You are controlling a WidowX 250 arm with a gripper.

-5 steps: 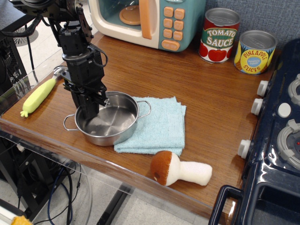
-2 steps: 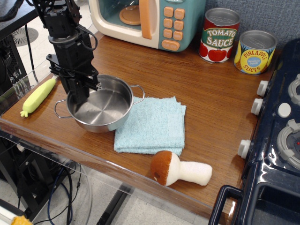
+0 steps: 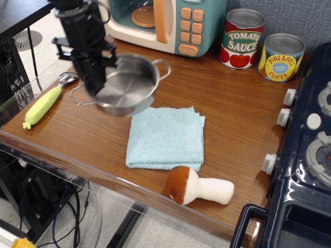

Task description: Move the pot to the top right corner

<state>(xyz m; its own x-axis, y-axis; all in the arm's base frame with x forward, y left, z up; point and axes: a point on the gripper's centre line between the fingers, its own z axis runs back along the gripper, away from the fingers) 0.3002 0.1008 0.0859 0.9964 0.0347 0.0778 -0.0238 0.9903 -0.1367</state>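
We see the black arm's jaws (image 3: 97, 85) clenched on the near-left rim of the stainless-steel pot (image 3: 126, 85), one finger reaching down inside the bowl and the other outside it. The pot tilts, its far-right side higher, and it appears lifted clear of the brown wood-grain tabletop (image 3: 232, 113) (a slight motion blur softens its edges). One wire loop handle sticks out on the far side from the jaws, toward the toy microwave (image 3: 163, 23); the other loop shows just left of the jaws.

Directly below and to the right of the jaws lies the folded light-blue cloth (image 3: 165, 137), flat on the tabletop and apart from the pot. Beyond the cloth, farther from the jaws toward the front edge, a plush mushroom (image 3: 199, 188) with a brown cap lies on its side. To the left of the jaws, a yellow-handled spoon (image 3: 44, 106) rests along the tabletop's left edge, its metal bowl end nearest the jaws.

Well away to the right of the jaws, at the back, stand the tomato sauce can (image 3: 242, 39) and the pineapple slices can (image 3: 281, 57), side by side near the top right corner (image 3: 305, 64) of the tabletop. The dark blue toy stove (image 3: 305, 155) borders the right side, well apart from the pot.
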